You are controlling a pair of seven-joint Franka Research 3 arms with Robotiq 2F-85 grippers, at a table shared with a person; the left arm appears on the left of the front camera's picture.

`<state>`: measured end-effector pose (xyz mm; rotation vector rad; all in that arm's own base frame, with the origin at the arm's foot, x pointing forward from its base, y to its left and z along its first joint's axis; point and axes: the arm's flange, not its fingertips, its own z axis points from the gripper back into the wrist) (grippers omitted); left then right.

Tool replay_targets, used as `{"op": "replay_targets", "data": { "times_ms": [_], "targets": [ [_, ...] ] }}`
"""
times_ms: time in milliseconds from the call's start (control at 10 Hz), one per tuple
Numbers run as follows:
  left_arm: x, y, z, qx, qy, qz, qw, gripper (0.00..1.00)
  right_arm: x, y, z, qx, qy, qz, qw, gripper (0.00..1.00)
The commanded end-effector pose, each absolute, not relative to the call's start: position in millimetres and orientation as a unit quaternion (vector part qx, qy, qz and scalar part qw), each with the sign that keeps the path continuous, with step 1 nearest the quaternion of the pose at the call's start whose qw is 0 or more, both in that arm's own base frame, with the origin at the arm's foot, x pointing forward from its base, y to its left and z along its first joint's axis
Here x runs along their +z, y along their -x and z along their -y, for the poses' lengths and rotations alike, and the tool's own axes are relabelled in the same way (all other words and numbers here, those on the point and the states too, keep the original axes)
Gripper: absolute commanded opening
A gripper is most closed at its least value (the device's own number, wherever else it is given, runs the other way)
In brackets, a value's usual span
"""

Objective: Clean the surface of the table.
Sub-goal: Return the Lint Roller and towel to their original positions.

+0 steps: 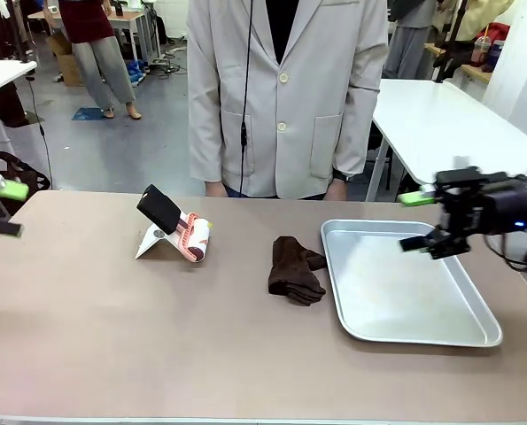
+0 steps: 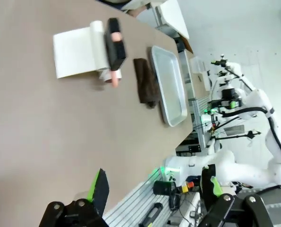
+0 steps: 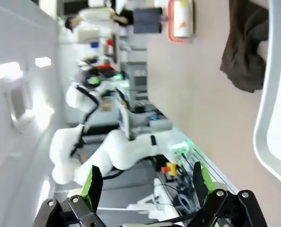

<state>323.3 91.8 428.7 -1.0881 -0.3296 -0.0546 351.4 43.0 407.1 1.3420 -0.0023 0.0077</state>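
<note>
step: start, nothing picked up | table (image 1: 86, 336) spans the view – cloth (image 1: 295, 269) lies mid-table beside tray (image 1: 476, 335) | left gripper (image 1: 4, 209) wide, empty, off left edge | right gripper (image 1: 416, 220) wide, over tray | next: likely reach for cloth – grasp from above

Grey floor (image 1: 130, 142) back there with cables and a blue mat (image 1: 90, 113) lying around. White table (image 1: 440, 124) off to the right, another white one (image 1: 2, 75) at the left, wooden desks (image 1: 126, 18) further back.
</note>
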Motion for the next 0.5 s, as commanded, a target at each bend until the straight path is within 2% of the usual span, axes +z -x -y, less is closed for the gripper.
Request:
{"op": "replay_targets", "data": {
  "times_ms": [0, 300, 400],
  "targets": [
    [373.5, -326.8, -82.4, -0.014, 0.513, 0.165, 0.842, 1.00, 361.0, -294.1, -4.5, -0.034, -0.665, 0.023, 0.745, 1.00],
    [351.9, -340.2, -93.8, 0.031, 0.551, 0.202, 0.809, 1.00, 327.2, -295.4, 24.5, -0.102, -0.683, 0.060, 0.721, 1.00],
    [358.6, -344.7, -105.1, 0.011, 0.526, 0.164, 0.835, 1.00, 362.3, -348.4, 44.2, -0.081, -0.671, 0.026, 0.736, 1.00]
  ]
}}
